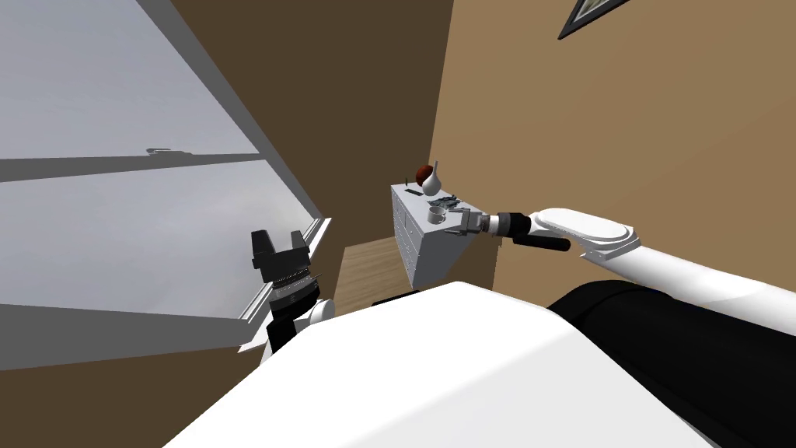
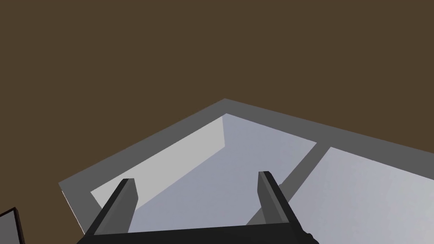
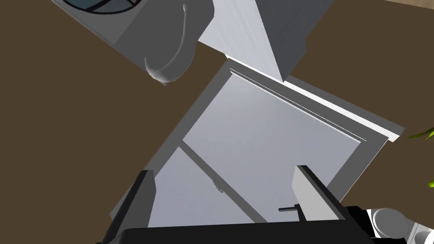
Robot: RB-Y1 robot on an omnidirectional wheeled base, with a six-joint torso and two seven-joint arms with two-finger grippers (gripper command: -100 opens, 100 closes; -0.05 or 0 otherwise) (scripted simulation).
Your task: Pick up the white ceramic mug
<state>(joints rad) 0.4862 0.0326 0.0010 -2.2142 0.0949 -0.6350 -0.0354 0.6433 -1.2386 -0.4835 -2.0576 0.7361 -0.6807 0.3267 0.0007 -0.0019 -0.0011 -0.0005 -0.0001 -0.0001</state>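
The white mug (image 1: 436,215) stands upright near the front edge of a white chest of drawers (image 1: 412,245) that is set against the tan wall, its handle turned toward the right arm. Behind it on the same top are a white narrow-necked vase (image 1: 432,183), a reddish-brown round thing (image 1: 424,171) just beside the vase, and a flat dark grey item (image 1: 448,202) between the vase and the mug. The right arm reaches in from the side, and the right gripper (image 1: 452,221) is level with the mug, its fingertips just beside the mug; whether they touch cannot be told. In the right wrist view its fingers (image 3: 311,195) stand well apart with nothing between them, and a white rounded body with a curved handle (image 3: 171,63) lies beyond the tips, off to one side of the gap. The left gripper (image 1: 278,245) is held up near the window (image 1: 116,194), well apart from the chest, its two fingers (image 2: 127,199) spread and empty.
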